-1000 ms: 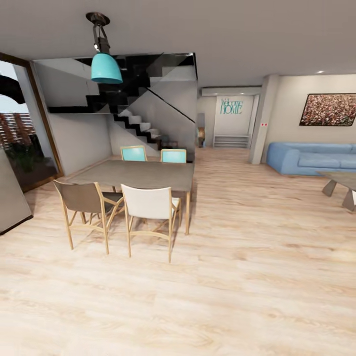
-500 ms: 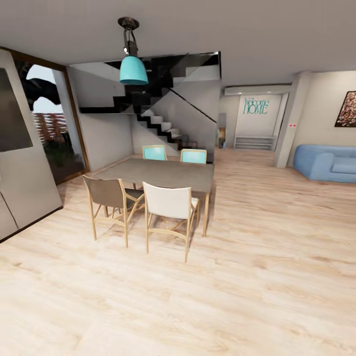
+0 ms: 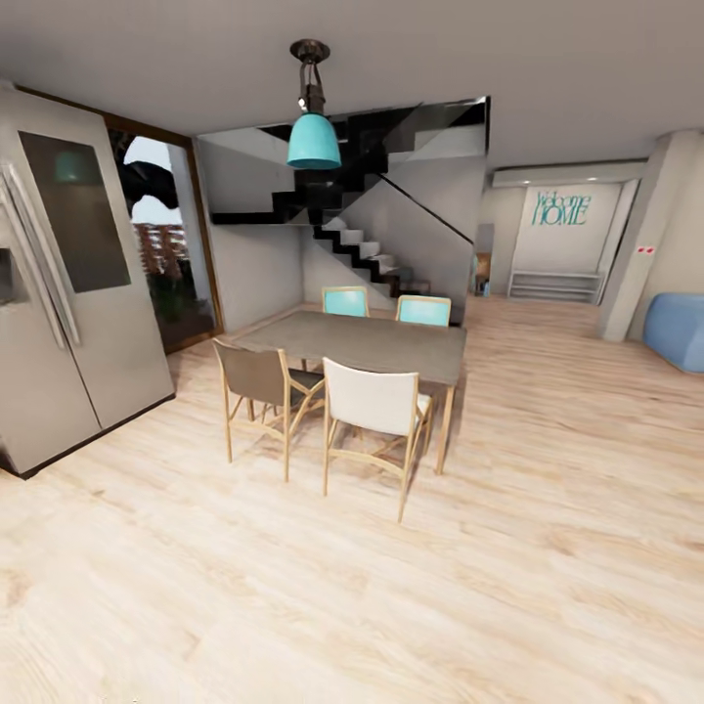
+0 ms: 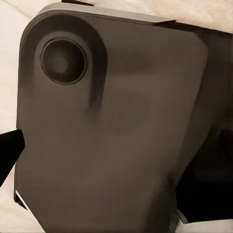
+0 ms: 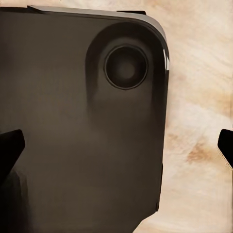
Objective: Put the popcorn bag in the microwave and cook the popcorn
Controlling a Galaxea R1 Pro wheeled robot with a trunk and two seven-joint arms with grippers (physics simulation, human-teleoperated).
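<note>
Camera swung left since earlier frames: steel fridge (image 3: 68, 284) now at head view's left edge, blue sofa (image 3: 677, 330) nearly off right. Dining table (image 3: 364, 341), four chairs (image 3: 376, 409), teal pendant lamp (image 3: 314, 140), staircase (image 3: 367, 256) ahead on wood floor (image 3: 391, 587). Each wrist view: dark robot base panel (image 4: 111, 136) just under claw, black fingertips (image 5: 10, 145) at edges; claw state cannot tell. Popcorn bag, microwave unseen.

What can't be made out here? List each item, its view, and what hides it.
- Fridge, head view: cut off by the left edge.
- Blue sofa, head view: cut off by the right edge.
- Left gripper, left wrist view: open or shut unclear; dark robot body blocks it.
- Right gripper, right wrist view: likewise, behind the dark housing.
</note>
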